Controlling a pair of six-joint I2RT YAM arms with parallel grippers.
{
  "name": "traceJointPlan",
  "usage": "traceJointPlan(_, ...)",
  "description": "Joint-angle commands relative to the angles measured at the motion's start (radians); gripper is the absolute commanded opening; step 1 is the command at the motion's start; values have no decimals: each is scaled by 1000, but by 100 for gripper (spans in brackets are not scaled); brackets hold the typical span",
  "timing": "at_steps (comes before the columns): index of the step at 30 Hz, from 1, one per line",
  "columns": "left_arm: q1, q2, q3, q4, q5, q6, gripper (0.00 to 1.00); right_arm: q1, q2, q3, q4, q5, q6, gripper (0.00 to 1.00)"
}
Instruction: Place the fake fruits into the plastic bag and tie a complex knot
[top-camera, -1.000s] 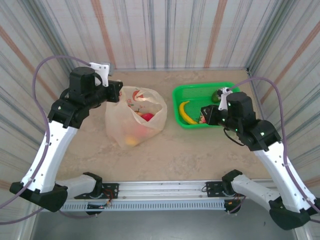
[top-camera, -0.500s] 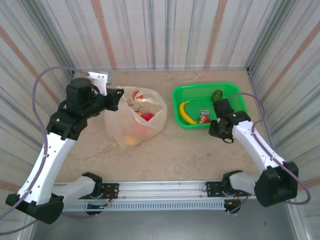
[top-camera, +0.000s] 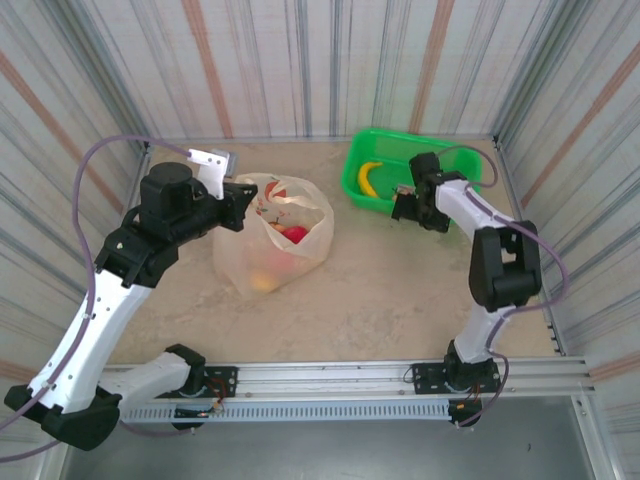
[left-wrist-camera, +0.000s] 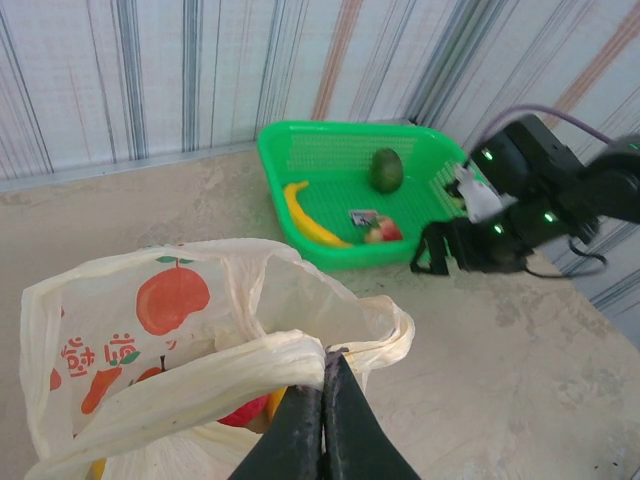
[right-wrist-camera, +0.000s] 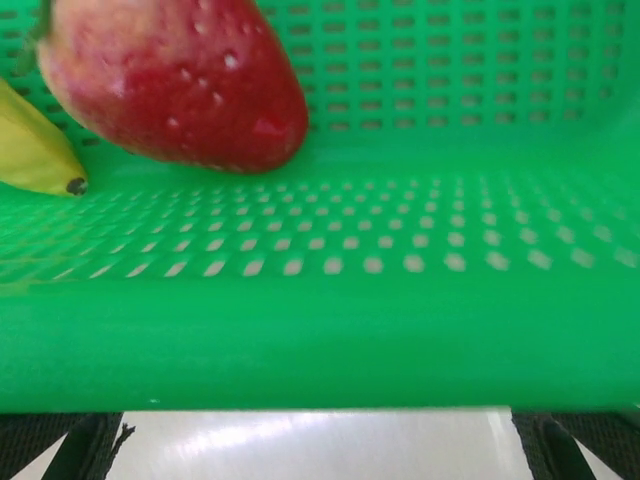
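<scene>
Bright, even light; soft shadows.

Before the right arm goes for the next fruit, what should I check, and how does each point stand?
1. Bag mouth held open: ok. The left gripper is shut on the rim of the bag, lifting it.
2. Fruit left to pick: ok. A banana, an avocado and a strawberry lie in the basket.
3. Right gripper ready to grasp: ok. Its jaws stand wide apart.
4. Right gripper over a fruit: not ok. It sits low at the basket's near wall, outside it.
5. Room left in the bag: cannot tell. A red fruit shows inside.
</scene>
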Motion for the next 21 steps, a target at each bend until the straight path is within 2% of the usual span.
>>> traceJointPlan(1, -7, -16, 27, -7, -19, 26, 4, -29, 106, 146, 26, 40, -54, 99)
traceJointPlan(3, -7, -13, 30, -12, -19, 25, 4, -25, 155, 242, -27, 64, -59, 99)
traceJointPlan(5, -6, -16, 31, -18, -13, 17, 4, 11, 141, 275, -49, 70, -68, 98)
traceJointPlan(10, 9, -37, 23, -50, 39, -10, 4, 174, -98, 133, 66, 32, -167, 80)
traceJointPlan(13, 17, -58, 9, -75, 71, -23, 4, 211, -291, 33, 188, -115, -218, 69)
traceJointPlan(16, 43, -75, 9, -86, 121, -50, 4, 237, -425, 2, 268, -309, -285, 66)
traceJointPlan(18, 69, -81, 15, -87, 154, -67, 4, 278, -490, -28, 342, -410, -384, 61)
traceJointPlan(21, 92, -78, 32, -88, 186, -82, 4, 382, -556, -65, 408, -510, -618, 56)
